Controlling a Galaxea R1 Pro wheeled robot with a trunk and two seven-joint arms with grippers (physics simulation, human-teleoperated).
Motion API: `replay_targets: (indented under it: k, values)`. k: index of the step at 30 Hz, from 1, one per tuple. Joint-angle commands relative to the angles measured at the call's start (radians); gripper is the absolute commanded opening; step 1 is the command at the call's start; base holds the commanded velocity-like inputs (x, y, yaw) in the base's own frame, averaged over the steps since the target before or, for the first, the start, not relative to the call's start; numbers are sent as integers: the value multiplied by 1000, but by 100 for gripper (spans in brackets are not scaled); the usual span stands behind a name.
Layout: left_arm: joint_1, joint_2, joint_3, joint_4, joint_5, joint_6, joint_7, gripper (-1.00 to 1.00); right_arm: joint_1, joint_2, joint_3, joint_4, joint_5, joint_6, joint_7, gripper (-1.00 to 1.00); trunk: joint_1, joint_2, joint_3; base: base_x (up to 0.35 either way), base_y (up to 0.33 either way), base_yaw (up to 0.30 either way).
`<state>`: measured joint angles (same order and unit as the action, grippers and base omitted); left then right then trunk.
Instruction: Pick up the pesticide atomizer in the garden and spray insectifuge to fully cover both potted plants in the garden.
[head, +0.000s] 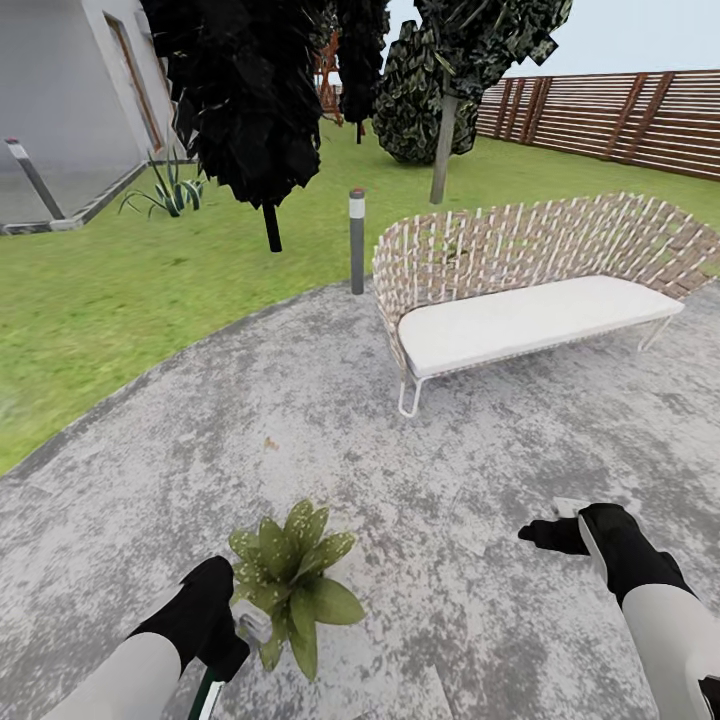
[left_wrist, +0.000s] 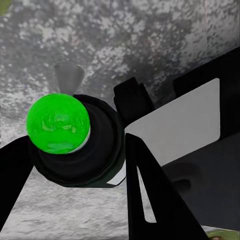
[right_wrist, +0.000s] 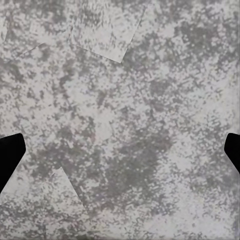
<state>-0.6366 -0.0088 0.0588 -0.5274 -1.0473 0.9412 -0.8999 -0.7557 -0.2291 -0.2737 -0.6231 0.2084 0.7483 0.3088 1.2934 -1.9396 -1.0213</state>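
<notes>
While bent low over the mottled patio (head: 330, 420) in the head view, clasped the pesticide atomizer (head: 251, 622) in the left gripper (head: 228, 628), pale spray head just beside the leaves of a potted plant (head: 290, 585), presumably to land insectifuge squarely on the rosette. Kept the left forearm angled in from the lower corner, wrist tipped down toward the foliage. Parked the right gripper (head: 556, 535) well apart from the plant over bare paving, arm bent and idle, probably to stay clear of the spray. Backed by a woven bench (head: 530, 300), a bollard (head: 357, 240), lawn (head: 110, 290) and a slatted fence (head: 620, 115). Viewed along the left wrist, gripped the atomizer (left_wrist: 85, 150) end-on between dark fingers (left_wrist: 150, 200), closed snugly against its round dark body, with a bright green knob (left_wrist: 58, 125) on top and a grey cone (left_wrist: 68, 77) pointing out over the stone. Viewed along the right wrist, hung the right gripper (right_wrist: 120, 150) above plain paving (right_wrist: 125, 75), fingertips (right_wrist: 9, 155) spread wide at opposite edges, holding nothing.
</notes>
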Motion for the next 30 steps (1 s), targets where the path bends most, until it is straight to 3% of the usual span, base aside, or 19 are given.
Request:
replay_targets:
  k: [1,4,5,6,10,30]
  values:
    - [0,0,6,-1,-12,4,-9,-100,-1,1,-4,-1,11,3,9,100,0,0,-1,4,-5,1]
    - [0,3,6,0,-55,4,-9,-100,-1,1,-4,-1,10,3,9,100,0,0,-1,2,-2,0]
    - [0,4,7,1,-96,4,-10,-100,-1,1,-4,-1,10,3,9,100,0,0,-1,0,0,0]
    - [0,4,7,2,-113,4,-10,-100,-1,1,-4,-1,10,3,9,100,0,0,-1,0,0,0]
    - [0,5,7,3,-147,3,-10,-100,-1,1,-4,-1,9,3,9,100,0,0,-1,0,0,0]
    - [0,0,6,3,-147,1,-11,-100,-1,1,-4,-1,9,3,9,100,0,0,-1,-86,-192,0]
